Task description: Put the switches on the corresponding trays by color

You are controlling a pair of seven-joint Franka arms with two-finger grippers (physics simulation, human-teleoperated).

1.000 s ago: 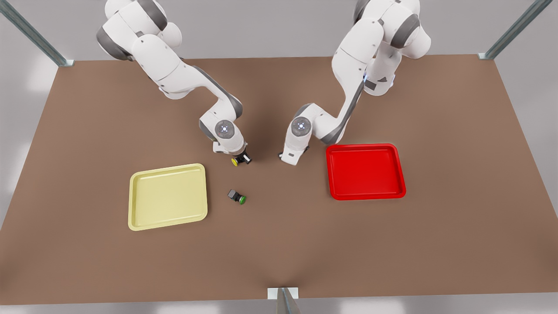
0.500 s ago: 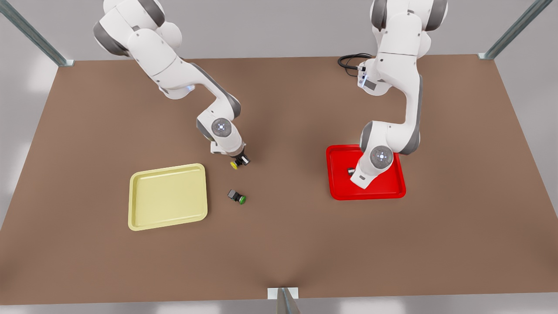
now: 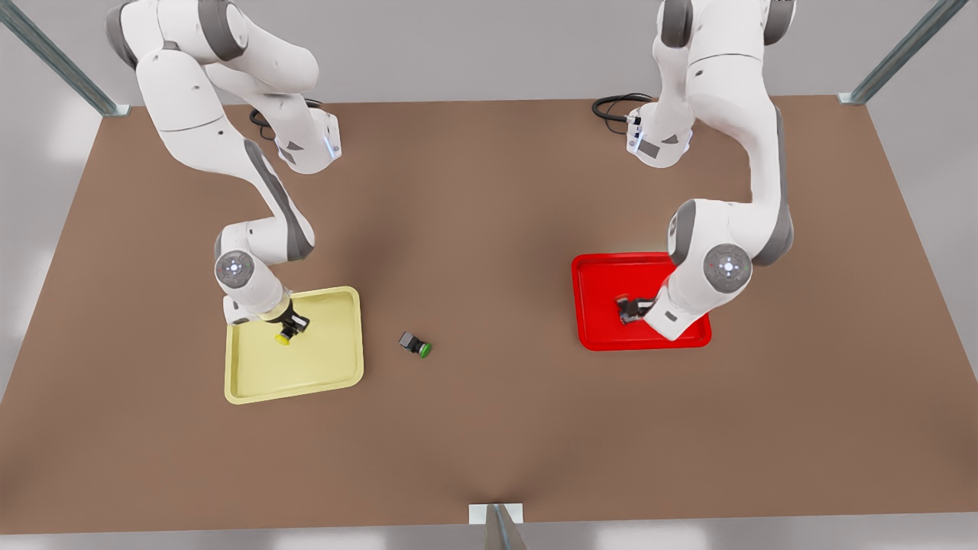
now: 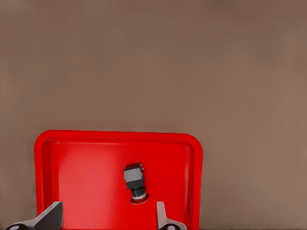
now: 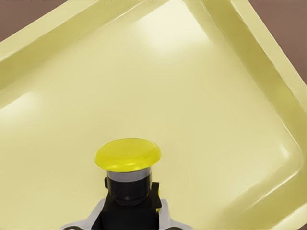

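The red-capped switch [image 4: 135,183] lies on its side on the floor of the red tray [image 4: 72,158], free of any grip. My left gripper [image 4: 106,218] hangs open just over it, one finger to each side, at the front view's right [image 3: 636,308]. Over the pale yellow tray [image 3: 336,367], at the front view's left, my right gripper [image 3: 289,327] is shut on the dark body of the yellow-capped switch [image 5: 128,155]. Its cap [image 3: 283,339] points out sideways from the gripper. I cannot tell whether it touches the tray.
A green-capped switch [image 3: 415,344] lies on the brown table between the two trays, nearer the yellow one. Black cables [image 3: 611,107] sit at the back by the arm bases. Metal frame posts stand at the table's corners and front edge [image 3: 497,523].
My right gripper carried the yellow switch from the table's middle to over the yellow tray. My left gripper travelled from the middle to the red tray, where the red switch now lies.
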